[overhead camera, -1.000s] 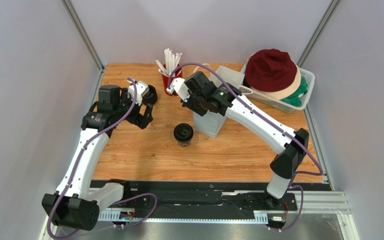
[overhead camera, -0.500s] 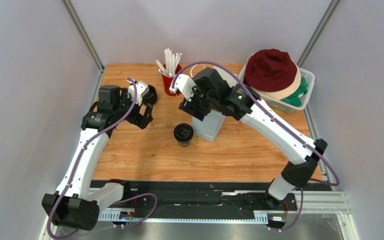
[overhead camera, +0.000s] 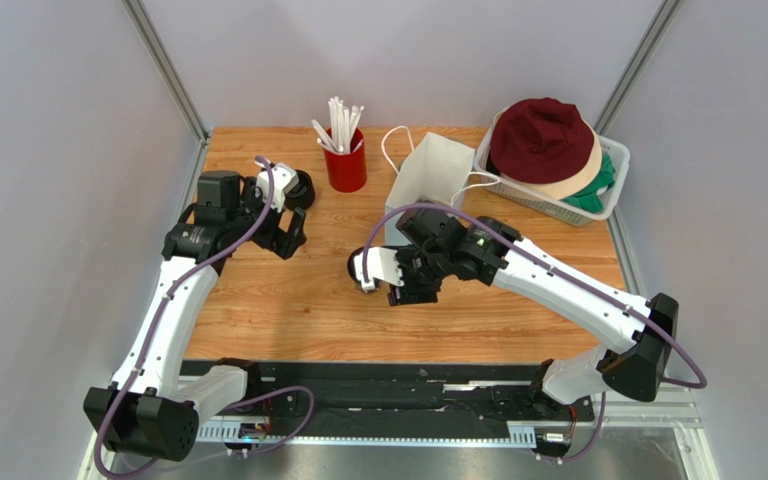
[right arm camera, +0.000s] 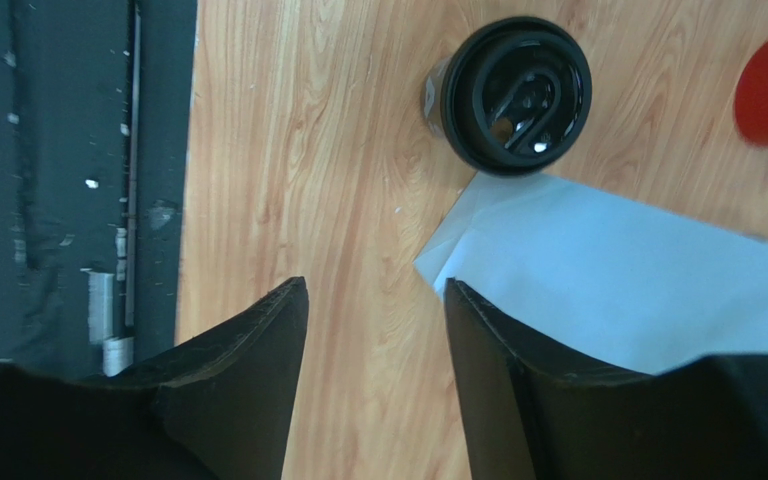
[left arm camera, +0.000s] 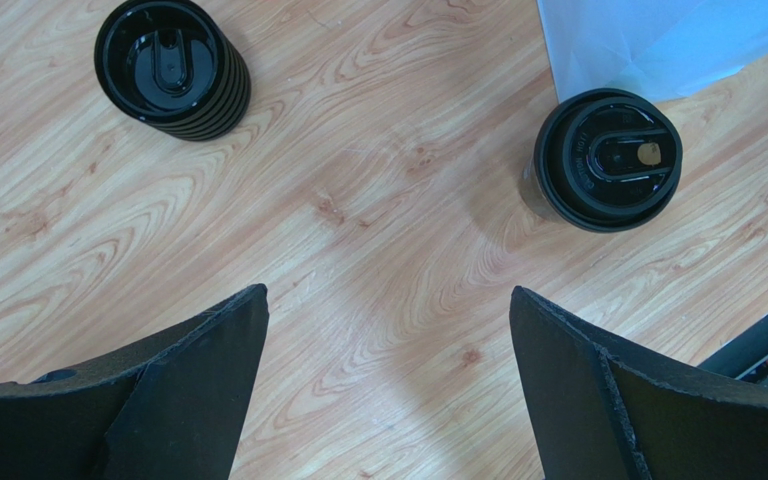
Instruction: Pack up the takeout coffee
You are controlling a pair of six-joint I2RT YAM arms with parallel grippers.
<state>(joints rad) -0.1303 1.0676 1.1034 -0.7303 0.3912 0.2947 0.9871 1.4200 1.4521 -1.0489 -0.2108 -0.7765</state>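
The takeout coffee, a brown cup with a black lid (right arm camera: 508, 95), stands mid-table, also seen in the left wrist view (left arm camera: 606, 158). In the top view it (overhead camera: 356, 275) is mostly hidden under my right wrist. My right gripper (overhead camera: 395, 290) is high above the table just right of the cup, open and empty (right arm camera: 373, 300), with the cup ahead of its fingertips. A white paper bag (overhead camera: 423, 180) stands open behind it, its corner next to the cup (right arm camera: 618, 290). My left gripper (overhead camera: 291, 232) is open and empty (left arm camera: 388, 310) at the left.
A stack of black lids (left arm camera: 171, 68) sits by my left gripper (overhead camera: 301, 187). A red cup of white straws (overhead camera: 345, 165) stands at the back. A white basket (overhead camera: 608, 185) holding hats is at the back right. The black front rail (right arm camera: 58, 200) runs along the table's near edge.
My right arm has swung from above the bag toward the near side, high above the table near the cup, uncovering the bag. The left arm has not moved.
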